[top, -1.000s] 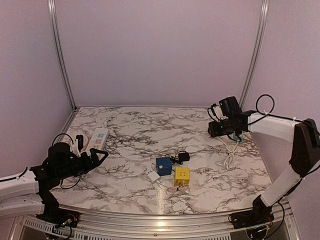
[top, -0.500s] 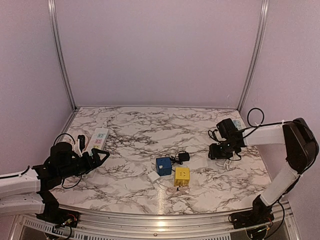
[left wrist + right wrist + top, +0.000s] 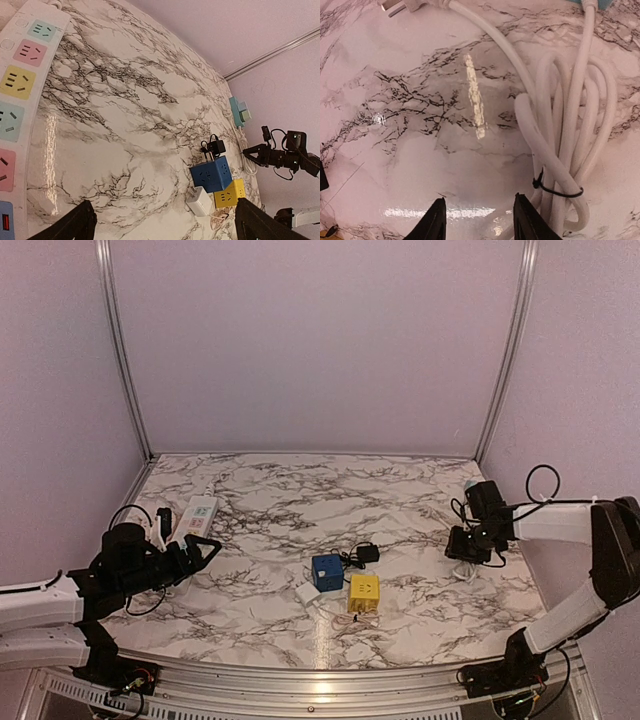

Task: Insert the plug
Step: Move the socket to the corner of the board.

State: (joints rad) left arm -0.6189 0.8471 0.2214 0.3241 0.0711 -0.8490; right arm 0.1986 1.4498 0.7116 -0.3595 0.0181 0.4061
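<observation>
A white plug [image 3: 400, 6] on a thick white cord lies on the marble table, its cord tied in a coil [image 3: 565, 150]. My right gripper [image 3: 480, 220] is open and empty, low over the table just left of the coil; it also shows in the top view [image 3: 468, 543]. A white power strip [image 3: 197, 517] with coloured sockets lies at the far left and shows in the left wrist view [image 3: 20, 100]. My left gripper [image 3: 200, 548] is open and empty beside the strip's near end [image 3: 165, 225].
A blue socket cube [image 3: 327, 571], a yellow socket cube [image 3: 363, 592], a white charger [image 3: 307, 594] and a black adapter [image 3: 368, 554] cluster at the table's middle front. A teal strip [image 3: 239, 111] lies at the right rear, its end by the cord [image 3: 605, 4].
My right arm has swung right and down, from above the table's right rear to low beside the coiled cord. The left arm has barely moved.
</observation>
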